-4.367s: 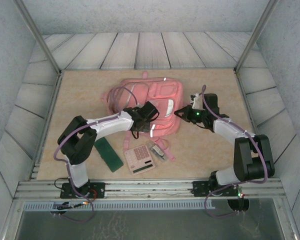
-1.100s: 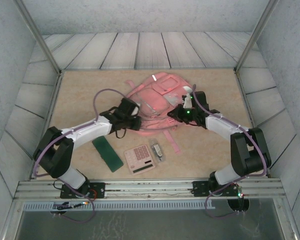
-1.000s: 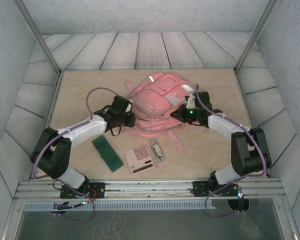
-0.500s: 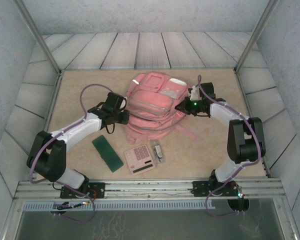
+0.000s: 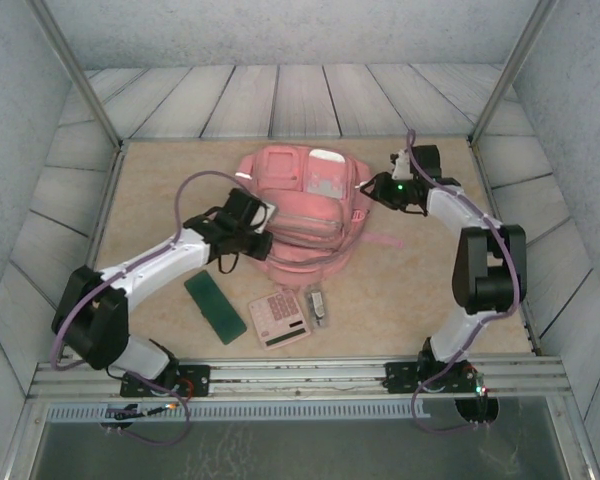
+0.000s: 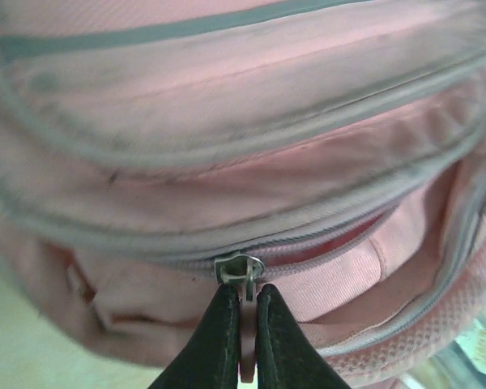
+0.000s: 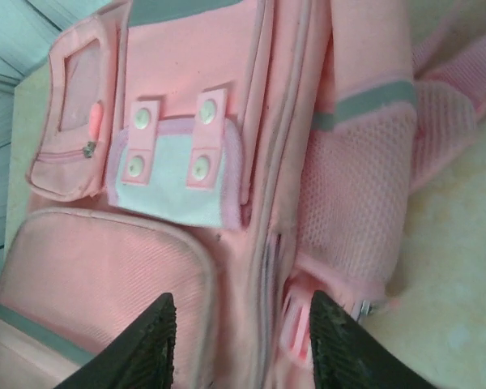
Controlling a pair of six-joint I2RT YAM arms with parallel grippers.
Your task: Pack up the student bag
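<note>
My left gripper (image 6: pixel 243 298) is clenched on the metal zipper pull (image 6: pixel 240 268) of the student bag (image 5: pixel 300 205), at the bag's left side; a slit of the zip gapes to the right of the pull. My right gripper (image 7: pixel 243 332) stands released, its fingers (image 7: pixel 150 344) spread above the bag's right edge, with pink fabric and a mesh side pocket (image 7: pixel 352 203) below them. The bag lies at the far middle of the table (image 5: pixel 430 290), and one strap (image 5: pixel 385 240) trails off to its right. Nearer to my bases, apart from the bag, lie a green case (image 5: pixel 215 308), a pink calculator (image 5: pixel 279 318) and a small dark-and-silver object (image 5: pixel 317 303) I cannot identify. Nothing lies between them and the bag.
</note>
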